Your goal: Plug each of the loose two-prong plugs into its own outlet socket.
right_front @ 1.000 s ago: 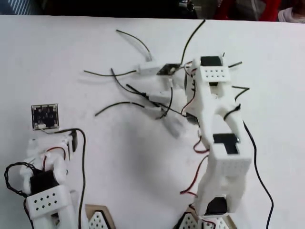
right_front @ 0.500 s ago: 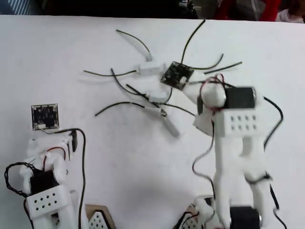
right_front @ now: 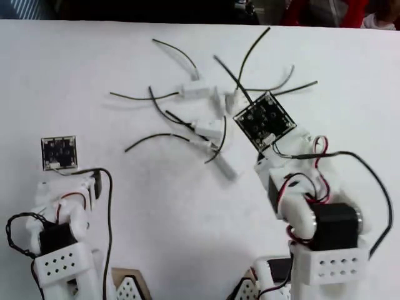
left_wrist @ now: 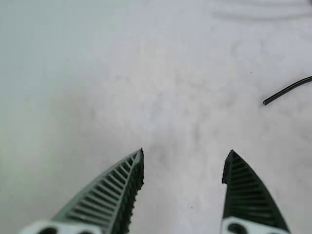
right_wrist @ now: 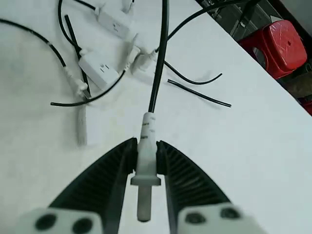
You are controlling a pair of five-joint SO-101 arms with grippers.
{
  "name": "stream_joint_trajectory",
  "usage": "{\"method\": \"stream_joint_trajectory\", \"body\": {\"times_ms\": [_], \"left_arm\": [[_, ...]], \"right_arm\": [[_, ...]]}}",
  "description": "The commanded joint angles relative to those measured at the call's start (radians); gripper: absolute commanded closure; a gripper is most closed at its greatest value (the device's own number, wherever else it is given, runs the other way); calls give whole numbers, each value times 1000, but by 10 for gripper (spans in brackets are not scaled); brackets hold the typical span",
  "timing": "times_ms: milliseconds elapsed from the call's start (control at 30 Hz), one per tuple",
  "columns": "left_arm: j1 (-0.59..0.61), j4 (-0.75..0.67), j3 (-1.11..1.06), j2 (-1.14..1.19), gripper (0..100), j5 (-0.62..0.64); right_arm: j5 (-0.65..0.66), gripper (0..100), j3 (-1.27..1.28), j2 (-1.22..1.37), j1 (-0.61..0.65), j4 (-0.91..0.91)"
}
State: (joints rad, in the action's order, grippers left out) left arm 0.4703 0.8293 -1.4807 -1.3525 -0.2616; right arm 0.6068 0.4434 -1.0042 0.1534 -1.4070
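My right gripper (right_wrist: 145,146) is shut on a white two-prong plug (right_wrist: 145,168), held above the table with its black cable (right_wrist: 158,73) running away toward the pile. In the high view this cable (right_front: 231,78) comes out from under the right wrist's black camera board (right_front: 264,119). Four white outlet sockets (right_front: 200,90) (right_front: 209,129) lie among black cables mid-table, also seen from the right wrist (right_wrist: 113,20) (right_wrist: 100,68). Another white plug (right_front: 225,165) lies nearer. My left gripper (left_wrist: 184,165) is open over bare table, far left of the pile.
Loose black cable ends (right_front: 147,142) fan out around the sockets. One cable tip (left_wrist: 287,90) lies ahead of the left gripper. A red stool (right_wrist: 278,46) stands beyond the table's edge. The left arm (right_front: 62,212) sits near the front left.
The right arm has pulled back from over the cable pile toward the front right, drawing the plug and its cable with it. The left arm has not moved.
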Motion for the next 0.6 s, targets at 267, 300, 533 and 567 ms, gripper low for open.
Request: {"method": "stream_joint_trajectory", "body": {"times_ms": [267, 300, 533, 567], "left_arm": [[-130, -178, 8, -25, 736, 117], [-154, -198, 8, -25, 736, 126], [-331, -322, 12, -25, 736, 184], [-352, -331, 12, -25, 736, 189]], "right_arm": [[-430, 982, 459, -196, 372, 519], [-454, 982, 486, -196, 404, 558], [-582, 982, 664, -196, 585, 819], [-582, 982, 677, -196, 608, 834]]}}
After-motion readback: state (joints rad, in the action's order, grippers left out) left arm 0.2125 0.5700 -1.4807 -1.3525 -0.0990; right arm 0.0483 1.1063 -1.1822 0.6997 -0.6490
